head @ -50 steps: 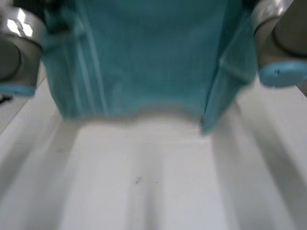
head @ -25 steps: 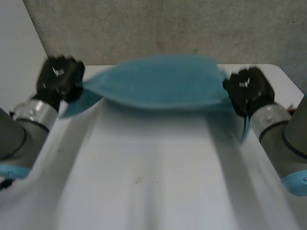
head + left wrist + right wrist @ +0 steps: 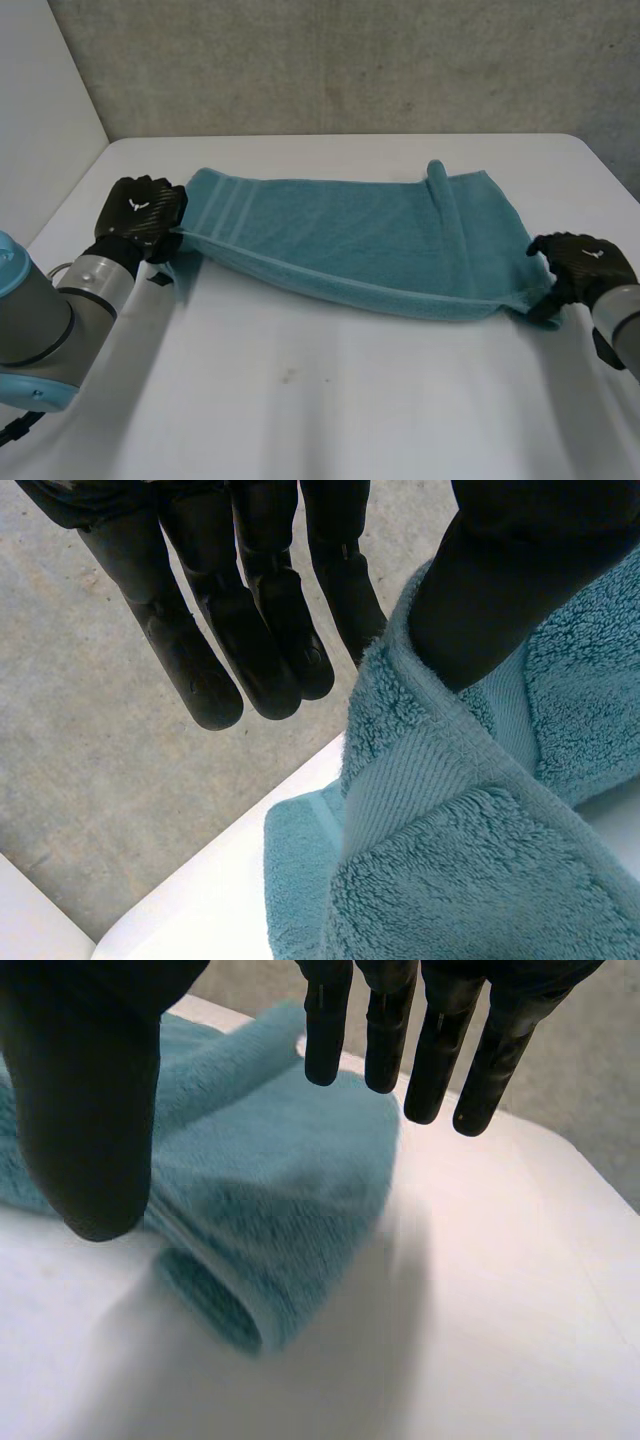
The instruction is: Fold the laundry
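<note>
A teal towel (image 3: 360, 245) lies folded lengthwise across the far half of the white table (image 3: 320, 400), with a ridge standing up near its right end. My left hand (image 3: 138, 215) is at the towel's left corner. In the left wrist view the towel (image 3: 480, 810) runs up between the thumb and the fingers of that hand (image 3: 250, 630) and is pinched there. My right hand (image 3: 580, 262) sits just off the towel's right corner. In the right wrist view its fingers (image 3: 440, 1050) are straight and spread from the thumb, above the folded corner of the towel (image 3: 270, 1190), holding nothing.
A grey wall (image 3: 350, 60) stands behind the table's far edge, and a white panel (image 3: 40, 110) runs along the left side. The near half of the table is bare white surface, apart from a few small dark specks (image 3: 290, 376).
The towel, held up close a second ago, swung forward and down onto the table. Both hands moved lower, and the right hand let go of its corner.
</note>
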{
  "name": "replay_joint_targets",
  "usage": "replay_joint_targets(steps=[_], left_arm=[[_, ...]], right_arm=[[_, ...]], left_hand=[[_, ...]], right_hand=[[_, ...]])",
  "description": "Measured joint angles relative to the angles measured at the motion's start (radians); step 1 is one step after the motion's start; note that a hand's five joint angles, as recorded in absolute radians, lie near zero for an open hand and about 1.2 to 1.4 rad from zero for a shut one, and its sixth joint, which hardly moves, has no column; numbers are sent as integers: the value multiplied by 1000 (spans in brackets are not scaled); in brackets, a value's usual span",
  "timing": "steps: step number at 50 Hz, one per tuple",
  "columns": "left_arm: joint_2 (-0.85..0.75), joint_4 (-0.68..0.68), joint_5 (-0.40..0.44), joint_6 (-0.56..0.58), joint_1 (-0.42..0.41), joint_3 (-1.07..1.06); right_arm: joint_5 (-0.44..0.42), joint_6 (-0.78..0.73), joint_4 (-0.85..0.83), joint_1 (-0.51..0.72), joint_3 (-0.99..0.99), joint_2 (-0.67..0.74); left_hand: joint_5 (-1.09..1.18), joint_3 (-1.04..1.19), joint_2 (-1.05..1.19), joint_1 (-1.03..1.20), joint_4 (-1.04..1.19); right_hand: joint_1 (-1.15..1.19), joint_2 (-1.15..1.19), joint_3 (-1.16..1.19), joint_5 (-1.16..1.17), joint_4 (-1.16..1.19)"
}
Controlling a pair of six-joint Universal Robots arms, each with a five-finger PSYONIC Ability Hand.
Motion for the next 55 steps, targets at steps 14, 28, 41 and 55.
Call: replay_joint_targets(steps=[14, 28, 41, 55], left_arm=[[0, 0, -1, -2, 13, -5], [-3, 0, 0, -2, 13, -5], [-22, -11, 5, -1, 17, -5], [-89, -71, 4, 1, 33, 26]], right_arm=[[-177, 3, 6, -138, 39, 4], [-205, 6, -4, -134, 4, 80], [-209, 7, -20, -139, -45, 126], [-197, 18, -122, -224, 10, -82]], left_hand=[[0, 0, 0, 0, 0], [0, 0, 0, 0, 0], [-68, -121, -128, -98, -125], [-445, -485, -499, -436, -499]], right_hand=[[0, 0, 1, 5, 3], [192, 229, 238, 226, 247], [614, 773, 802, 768, 825], [614, 789, 804, 769, 826]])
